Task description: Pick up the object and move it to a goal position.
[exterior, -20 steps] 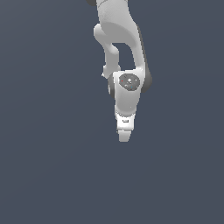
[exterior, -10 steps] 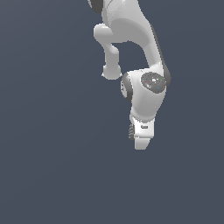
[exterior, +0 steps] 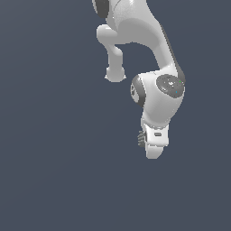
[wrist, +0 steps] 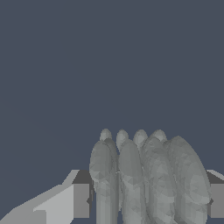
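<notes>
I saw the gripper [wrist: 144, 201] pinching a grey ribbed object [wrist: 146, 179], lobes running lengthwise between the fingers [wrist: 65, 203]. It hung beneath the arm [exterior: 153, 85], clear of the floor; no goal marker showed.

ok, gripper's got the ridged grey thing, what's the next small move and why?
Probably keep carrying it steadily, grip shut. The wrist view shows the ridged grey object wedged between the gripper fingers, so it looks held. No goal marker shows in either view, so I can't tell which direction the carry should go.
</notes>
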Tool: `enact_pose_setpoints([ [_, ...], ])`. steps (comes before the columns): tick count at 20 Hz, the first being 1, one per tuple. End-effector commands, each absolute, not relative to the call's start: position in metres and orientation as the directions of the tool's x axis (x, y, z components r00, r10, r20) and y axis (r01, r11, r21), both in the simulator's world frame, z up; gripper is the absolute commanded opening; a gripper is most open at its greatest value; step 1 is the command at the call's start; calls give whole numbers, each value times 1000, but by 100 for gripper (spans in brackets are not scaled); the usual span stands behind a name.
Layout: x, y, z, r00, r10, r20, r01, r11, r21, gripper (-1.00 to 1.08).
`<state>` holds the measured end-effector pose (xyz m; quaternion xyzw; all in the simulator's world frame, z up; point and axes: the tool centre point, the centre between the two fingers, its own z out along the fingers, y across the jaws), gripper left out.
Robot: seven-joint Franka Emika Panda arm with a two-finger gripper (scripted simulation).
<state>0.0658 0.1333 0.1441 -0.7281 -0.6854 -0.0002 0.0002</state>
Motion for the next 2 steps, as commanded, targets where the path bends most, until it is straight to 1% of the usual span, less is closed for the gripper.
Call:
enact_pose_setpoints([
  [1, 68, 135, 145, 61, 998, 0, 998, -61, 0, -100],
  [2, 68, 135, 145, 61, 998, 0, 998, -61, 0, -100],
])
